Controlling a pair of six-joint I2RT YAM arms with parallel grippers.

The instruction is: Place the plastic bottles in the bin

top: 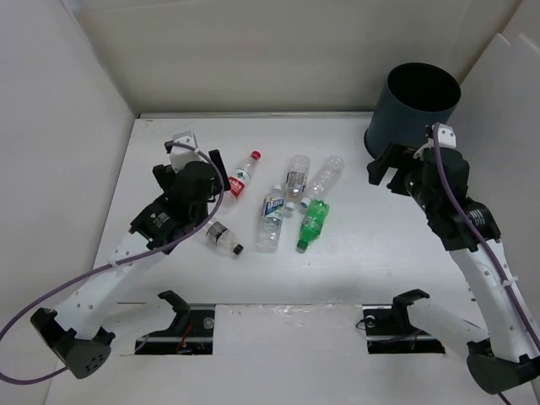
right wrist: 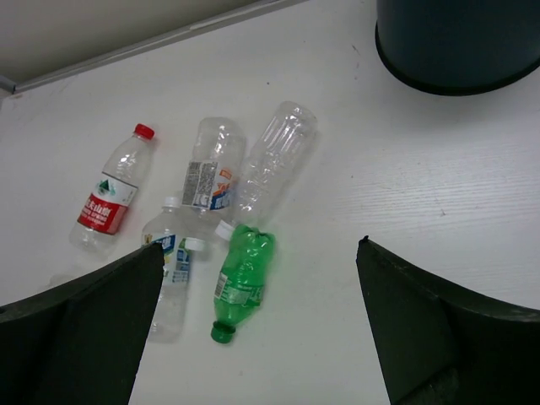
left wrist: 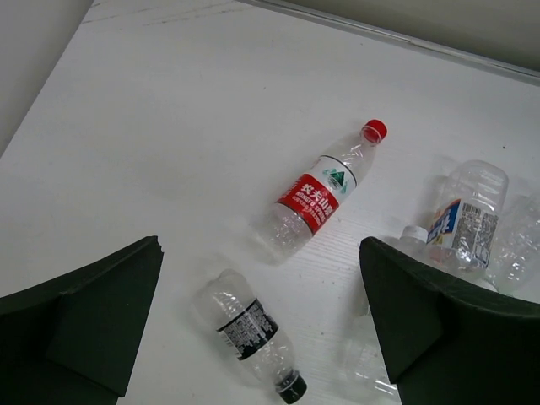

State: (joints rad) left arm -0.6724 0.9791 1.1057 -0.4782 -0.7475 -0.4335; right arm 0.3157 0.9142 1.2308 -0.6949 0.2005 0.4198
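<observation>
Plastic bottles (top: 270, 219) are all lying on the tabletop (top: 354, 253), none in the bin (top: 405, 126), left tool (left wrist: 260, 253) and right tool (right wrist: 257, 253) gaping wide, empty.

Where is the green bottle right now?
In the top view, the green bottle lies centrally, rightmost in the near row, beside the blue-labelled bottle; the bin stands back right.

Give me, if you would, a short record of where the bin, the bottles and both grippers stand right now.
bin: upright, far right of the table
bottles: six, all lying on the table
left pair: red-label bottle, black-cap bottle
middle group: blue-label bottle, grey-label bottle, clear bottle, green bottle
left gripper: open, empty, over the left pair
right gripper: open, empty, near the bin's base
</observation>
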